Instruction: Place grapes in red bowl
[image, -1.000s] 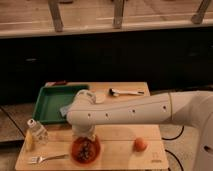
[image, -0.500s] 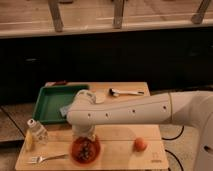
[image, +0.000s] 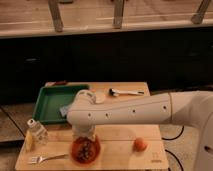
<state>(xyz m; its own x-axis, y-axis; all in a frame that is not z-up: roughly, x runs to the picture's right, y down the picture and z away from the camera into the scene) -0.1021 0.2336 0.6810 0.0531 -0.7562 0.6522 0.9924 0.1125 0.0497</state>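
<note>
The red bowl sits near the front edge of the wooden table. A small dark cluster, the grapes, lies inside it. My white arm reaches in from the right, and my gripper hangs just above the bowl's far rim, its tips hidden behind the wrist. A round orange fruit lies on the table to the right of the bowl.
A green tray stands at the back left. A small bottle and a fork lie at the front left. A spoon-like utensil lies at the back right. A dark counter wall runs behind the table.
</note>
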